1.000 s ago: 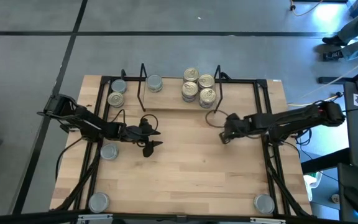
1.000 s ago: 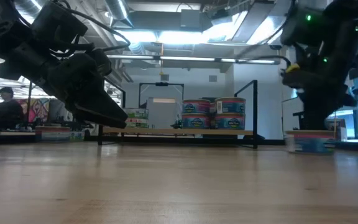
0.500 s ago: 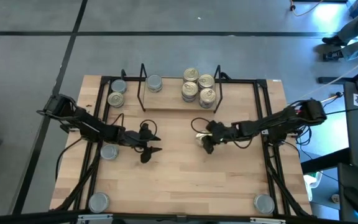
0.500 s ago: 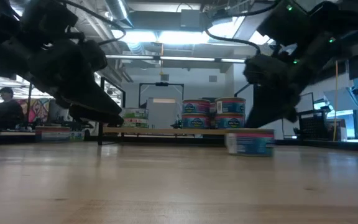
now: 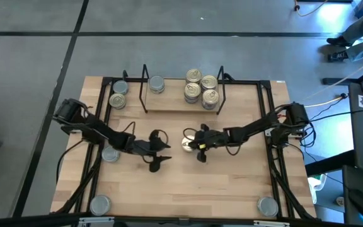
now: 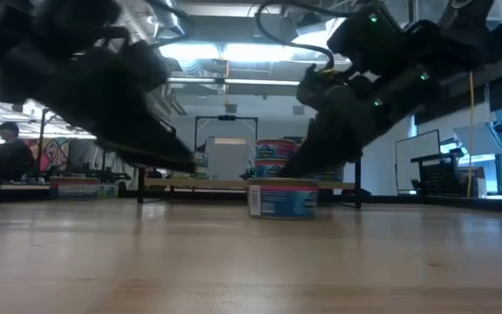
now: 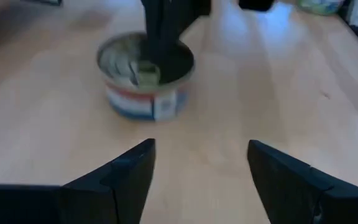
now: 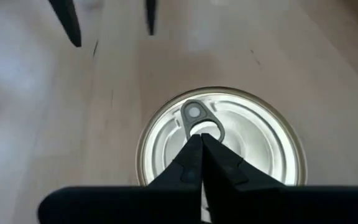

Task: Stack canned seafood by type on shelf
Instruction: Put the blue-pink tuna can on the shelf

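Right pincer has pushed a tin toward centre.

The right gripper, fingers pressed together on the lid, has slid a tin across the table from the right side to the middle, where it now sits near the front of the shelf. Its arm has stretched out much farther toward the left to do so. The left gripper, jaws spread wide, has shifted a little to the right and toward the front edge, so that it now faces the tin from just beside it.
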You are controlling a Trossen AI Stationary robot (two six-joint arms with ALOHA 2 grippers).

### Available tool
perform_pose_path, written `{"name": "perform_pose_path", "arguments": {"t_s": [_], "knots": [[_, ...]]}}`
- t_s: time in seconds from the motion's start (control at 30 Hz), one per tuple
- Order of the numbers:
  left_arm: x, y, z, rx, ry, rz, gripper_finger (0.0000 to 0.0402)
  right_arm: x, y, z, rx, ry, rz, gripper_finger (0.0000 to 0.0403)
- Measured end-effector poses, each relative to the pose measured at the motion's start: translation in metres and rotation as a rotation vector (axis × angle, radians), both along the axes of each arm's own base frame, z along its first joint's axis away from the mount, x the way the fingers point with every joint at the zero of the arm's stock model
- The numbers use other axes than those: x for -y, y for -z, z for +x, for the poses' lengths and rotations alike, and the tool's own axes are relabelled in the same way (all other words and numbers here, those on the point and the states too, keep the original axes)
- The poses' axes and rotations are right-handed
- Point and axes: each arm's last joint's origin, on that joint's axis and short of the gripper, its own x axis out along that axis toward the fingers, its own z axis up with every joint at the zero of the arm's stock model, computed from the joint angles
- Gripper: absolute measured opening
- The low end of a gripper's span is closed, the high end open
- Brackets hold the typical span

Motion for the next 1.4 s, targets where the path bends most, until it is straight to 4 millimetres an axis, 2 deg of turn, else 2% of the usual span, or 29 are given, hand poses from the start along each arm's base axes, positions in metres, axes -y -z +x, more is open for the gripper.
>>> {"name": "perform_pose_path", "arguments": {"t_s": [0.1, 0.2, 0.3, 0.4, 0.53, 0.77, 1.07, 1.13, 1.2, 1.3, 1.4], "knots": [[-0.001, -0.011, 0.023, 0.04, -0.006, 0.027, 0.0253, -0.001, -0.013, 0.001, -0.053, -0.04, -0.03, 0.001], [0.001, -0.029, 0.041, 0.094, 0.02, 0.031, 0.0253, -0.006, -0.038, -0.005, -0.074, -0.095, -0.024, 0.001], [0.003, -0.044, 0.054, 0.133, 0.046, 0.071, 0.0253, -0.015, -0.057, -0.022, -0.111, -0.126, -0.027, 0.001], [-0.003, -0.053, 0.065, 0.159, 0.033, 0.098, 0.0253, -0.023, -0.066, -0.04, -0.142, -0.107, -0.047, 0.001], [-0.016, -0.041, 0.073, 0.106, 0.017, 0.114, 0.0253, -0.033, -0.063, -0.051, -0.133, -0.073, -0.111, 0.001], [-0.033, -0.011, 0.08, 0.017, 0.066, 0.086, 0.0253, -0.035, -0.057, -0.049, -0.138, -0.048, -0.141, 0.001], [-0.043, 0.004, 0.087, 0.046, 0.098, 0.182, 0.0253, -0.035, -0.058, -0.042, -0.082, -0.007, -0.161, 0.0014], [-0.047, 0.004, 0.088, 0.05, 0.106, 0.171, 0.0253, -0.037, -0.052, -0.041, -0.11, -0.053, -0.141, 0.0032], [-0.051, 0.004, 0.088, 0.05, 0.13, 0.147, 0.0253, -0.04, -0.045, -0.038, -0.124, -0.093, -0.115, 0.0067], [-0.054, 0.004, 0.088, 0.053, 0.157, 0.116, 0.0253, -0.042, -0.039, -0.031, -0.094, -0.096, -0.114, 0.0145], [-0.058, 0.005, 0.088, 0.042, 0.149, 0.112, 0.0253, -0.04, -0.041, -0.024, -0.005, -0.038, -0.228, 0.0232]]}}
